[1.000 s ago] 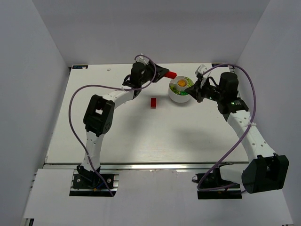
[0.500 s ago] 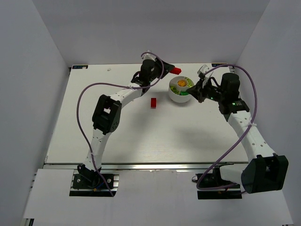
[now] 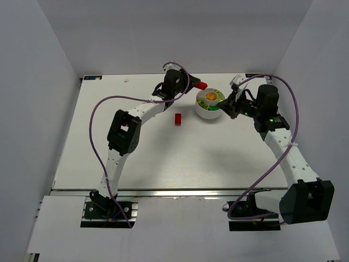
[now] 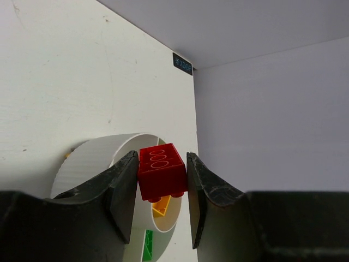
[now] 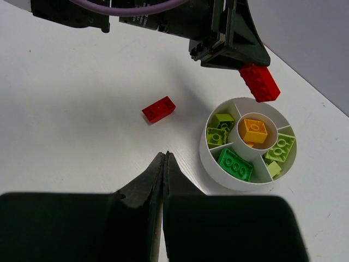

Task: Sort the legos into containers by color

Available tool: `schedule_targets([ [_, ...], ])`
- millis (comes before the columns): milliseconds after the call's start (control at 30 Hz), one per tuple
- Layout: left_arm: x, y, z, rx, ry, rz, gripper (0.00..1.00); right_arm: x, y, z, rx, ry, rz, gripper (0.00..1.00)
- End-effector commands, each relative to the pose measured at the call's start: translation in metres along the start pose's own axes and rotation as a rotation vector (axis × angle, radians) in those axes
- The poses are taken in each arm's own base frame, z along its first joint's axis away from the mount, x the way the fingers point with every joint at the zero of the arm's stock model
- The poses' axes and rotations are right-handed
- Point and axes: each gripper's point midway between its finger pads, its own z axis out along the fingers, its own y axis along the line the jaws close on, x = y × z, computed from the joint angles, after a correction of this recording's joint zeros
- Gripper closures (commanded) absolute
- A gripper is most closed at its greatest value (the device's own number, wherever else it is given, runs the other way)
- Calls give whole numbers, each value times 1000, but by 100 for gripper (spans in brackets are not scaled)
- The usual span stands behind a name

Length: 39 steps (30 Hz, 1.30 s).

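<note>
Left arm [image 3: 131, 117] raised, its end effector [image 4: 161, 164] pinching red lego [image 4: 161, 172] near dish [image 4: 90, 161]

Round white dish [image 5: 214, 164] sits upright: orange brick [image 5: 254, 130] in the centre cup, dark green brick [image 5: 235, 164] in one wedge, yellow-green bricks [image 5: 280, 146] in the wedges either side. A loose red brick [image 5: 158, 109] lies flat near the dish, and a second red brick [image 5: 259, 82] hangs by its rim, pinched in the left gripper [image 4: 161, 164]
</note>
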Motion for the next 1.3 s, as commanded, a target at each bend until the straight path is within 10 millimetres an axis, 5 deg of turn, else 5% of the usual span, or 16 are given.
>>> schedule_targets([
  [0, 9, 4, 2, -18, 13, 11, 86, -16, 0, -5, 9, -41, -29, 100],
  [800, 14, 20, 5, -93, -15, 30, 44, -13, 3, -8, 6, -32, -19, 100],
  [1067, 10, -5, -2, -38, -20, 35, 38, -12, 3, -8, 5, -30, -21, 100],
  [1200, -8, -37, -16, 12, -56, 61, 39, -11, 7, -8, -21, -26, -46, 100],
  [1233, -21, -53, -28, 25, -82, 97, 40, -9, 9, -8, -34, -21, -54, 93],
  [1267, -24, -55, -34, 17, -89, 120, 43, -10, 10, -9, -48, -23, -94, 60],
])
